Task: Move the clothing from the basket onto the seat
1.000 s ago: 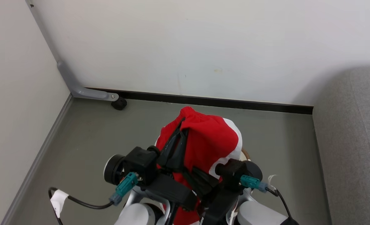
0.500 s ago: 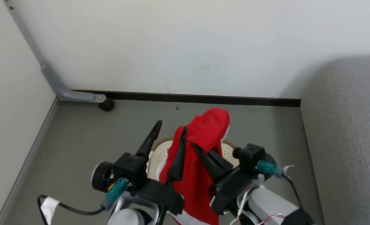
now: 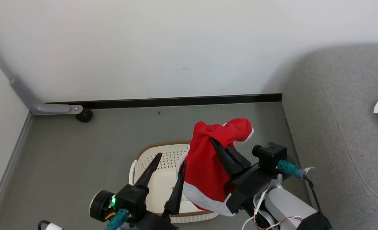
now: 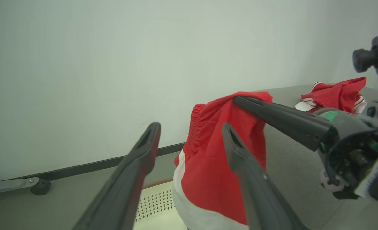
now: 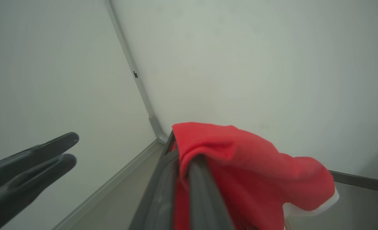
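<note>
On the left, my left jaws stand spread wide with nothing between them, above the floor [image 3: 64, 153] and the one cream basket [image 3: 166, 151]. Just to their right, my right jaws are pressed together on a fold near the top of a red garment [image 3: 205, 166]. It hangs in the air over the basket's right end and is not yet above the seat. I judge it to be light, soft and limp. It drapes and will likely swing, so a bunched fold near the gathered waistband is the sure place to hold, not the loose white hem. Further right lies the one grey seat [image 3: 336, 127], with a second red garment [image 4: 336, 94] already on it. That makes two garments in all. I cannot tell whether anything else lies in the basket beneath the hanging cloth.
</note>
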